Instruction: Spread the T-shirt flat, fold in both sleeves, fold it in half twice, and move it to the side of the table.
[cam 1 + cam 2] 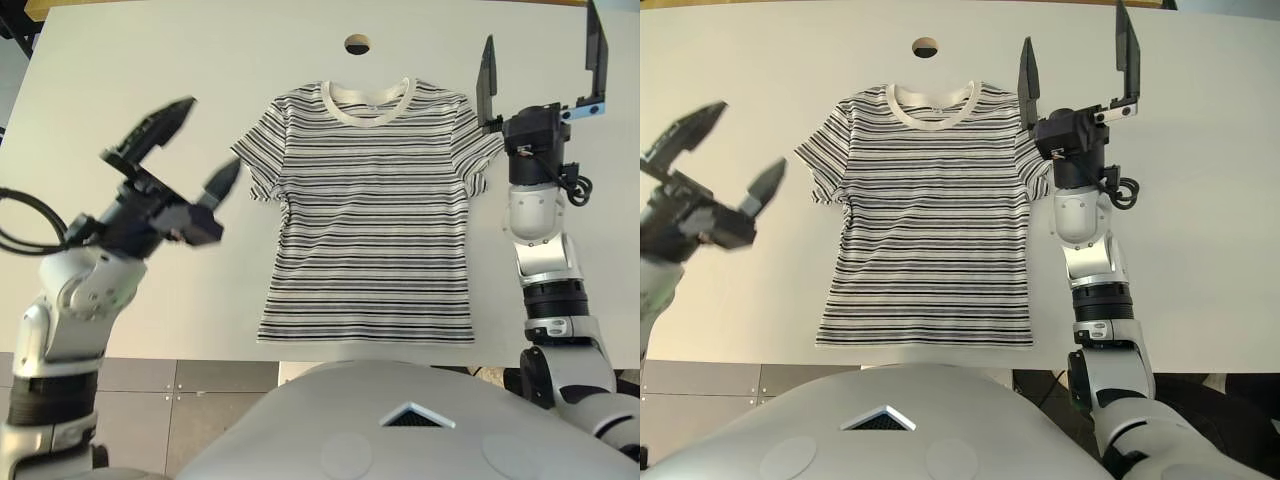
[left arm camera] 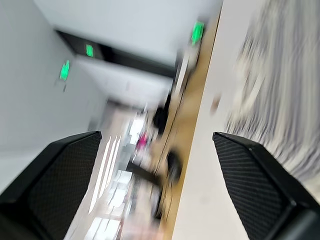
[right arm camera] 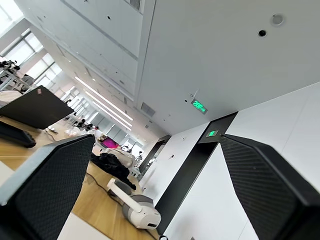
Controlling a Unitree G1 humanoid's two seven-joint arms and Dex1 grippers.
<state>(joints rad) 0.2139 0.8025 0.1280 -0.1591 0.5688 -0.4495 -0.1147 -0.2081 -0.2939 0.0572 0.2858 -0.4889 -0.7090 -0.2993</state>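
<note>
1. The T-shirt (image 1: 370,210) is lying spread flat in the middle of the white surface (image 1: 120,60). Its collar is pointing to the top of the frame, just below a small round hole (image 1: 357,44), and its hem is near the bottom edge.
2. Both short sleeves are sticking out unfolded, so I judge the spreading done and the sleeve folds next.
3. The left end effector (image 1: 208,137) is hanging at the left of the frame, apart from the nearer sleeve. Its jaws are gaping wide and gripping nothing, which looks like readiness for that sleeve.
4. The right end effector (image 1: 540,40) is standing just beside the sleeve at the right of the frame. Its jaws are also wide apart and empty, pointing toward the top of the frame. I cannot tell whether it is touching the cloth.
5. The left wrist view is catching blurred stripes past its dark fingers (image 2: 250,180).
6. The right wrist view is looking between its fingers (image 3: 50,190) at a ceiling (image 3: 210,45) and a green sign (image 3: 199,105), which confirms the upward tilt.
</note>
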